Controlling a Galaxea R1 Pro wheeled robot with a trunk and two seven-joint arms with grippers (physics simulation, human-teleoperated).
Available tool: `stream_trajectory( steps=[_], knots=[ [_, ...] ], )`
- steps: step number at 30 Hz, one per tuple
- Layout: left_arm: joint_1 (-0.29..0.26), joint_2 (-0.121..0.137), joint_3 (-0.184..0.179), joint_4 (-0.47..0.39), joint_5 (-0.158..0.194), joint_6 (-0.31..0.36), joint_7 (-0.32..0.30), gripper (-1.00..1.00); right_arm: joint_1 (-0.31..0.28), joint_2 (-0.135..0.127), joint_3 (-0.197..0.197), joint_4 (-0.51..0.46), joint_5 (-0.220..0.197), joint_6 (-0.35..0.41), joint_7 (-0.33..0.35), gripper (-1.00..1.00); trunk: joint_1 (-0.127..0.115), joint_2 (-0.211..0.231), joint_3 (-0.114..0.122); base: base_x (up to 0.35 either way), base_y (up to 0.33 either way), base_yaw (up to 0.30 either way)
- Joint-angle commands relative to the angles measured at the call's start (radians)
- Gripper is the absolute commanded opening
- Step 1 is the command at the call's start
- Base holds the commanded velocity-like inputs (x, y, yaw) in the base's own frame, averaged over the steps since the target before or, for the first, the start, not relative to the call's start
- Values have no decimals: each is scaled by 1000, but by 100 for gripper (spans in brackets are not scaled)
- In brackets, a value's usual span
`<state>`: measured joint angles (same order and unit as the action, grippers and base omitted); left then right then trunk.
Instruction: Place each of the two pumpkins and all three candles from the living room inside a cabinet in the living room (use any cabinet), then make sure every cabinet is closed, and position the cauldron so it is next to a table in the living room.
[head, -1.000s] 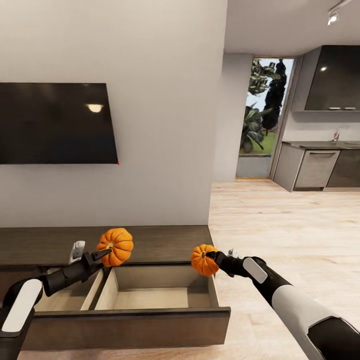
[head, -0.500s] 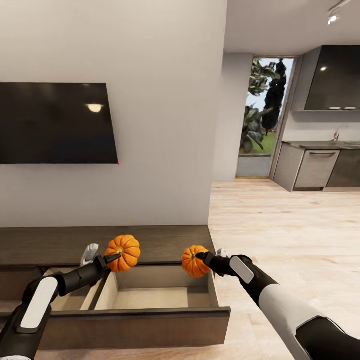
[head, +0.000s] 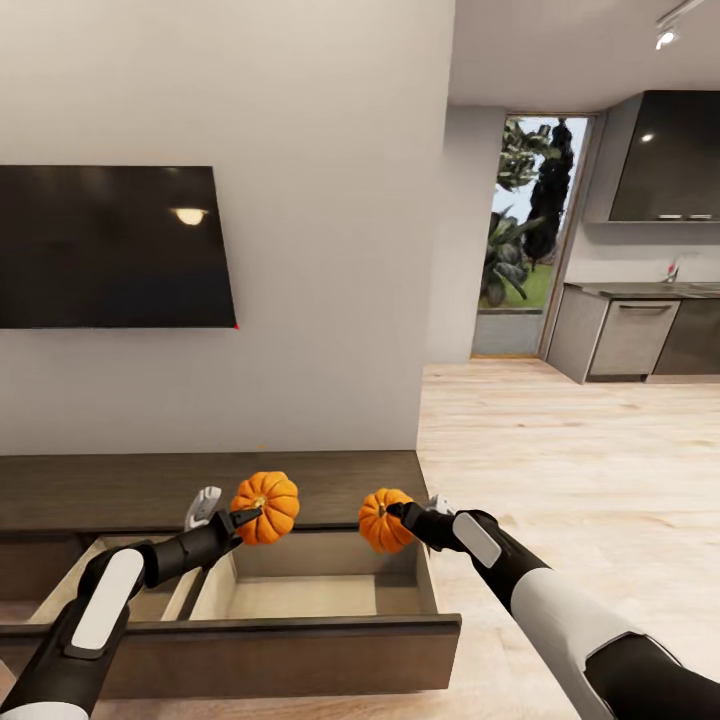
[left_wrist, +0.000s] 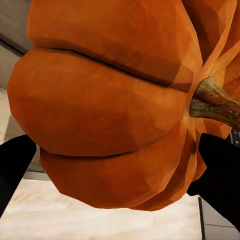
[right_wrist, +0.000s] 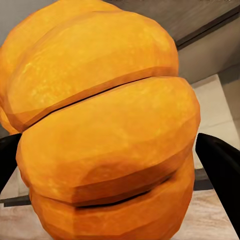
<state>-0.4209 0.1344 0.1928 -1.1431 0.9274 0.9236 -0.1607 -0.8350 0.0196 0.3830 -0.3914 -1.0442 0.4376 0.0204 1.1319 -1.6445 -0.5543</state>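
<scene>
Two orange ribbed pumpkins hang above the open drawer (head: 300, 590) of the dark brown cabinet (head: 100, 485). My left gripper (head: 248, 518) is shut on the left pumpkin (head: 267, 506), which looms large in the left wrist view (left_wrist: 115, 110) with its stem showing. My right gripper (head: 398, 514) is shut on the right pumpkin (head: 381, 520), seen close up in the right wrist view (right_wrist: 107, 130). Both pumpkins hover over the back part of the drawer's pale wood compartment. Candles, cauldron and coffee table are out of view.
A black TV (head: 110, 245) hangs on the white wall above the cabinet. A second drawer compartment (head: 120, 590) stands open at the left. Pale wood floor (head: 580, 470) runs right toward grey kitchen units (head: 630, 335) and a glass door (head: 525, 230).
Both arms have reached forward over the open drawer. The left pumpkin moved right and lower, the right pumpkin moved left, so the two now sit closer together.
</scene>
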Motion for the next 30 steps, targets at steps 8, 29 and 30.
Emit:
stream_trajectory(
  steps=[8,29,30],
  knots=[
    [-1,1,-3,0,-8,1,-9,-100,-1,0,2,-1,-2,-2,4,-100,0,-1,-1,125,152,0],
    [-1,0,-1,0,-5,-1,-8,-100,-1,3,3,0,-1,-17,5,-100,0,-1,3,43,83,-51],
    [-1,-1,-1,0,-5,-1,-6,-100,-1,3,3,1,-1,-24,4,-100,0,-1,3,0,1,-1]
  ],
)
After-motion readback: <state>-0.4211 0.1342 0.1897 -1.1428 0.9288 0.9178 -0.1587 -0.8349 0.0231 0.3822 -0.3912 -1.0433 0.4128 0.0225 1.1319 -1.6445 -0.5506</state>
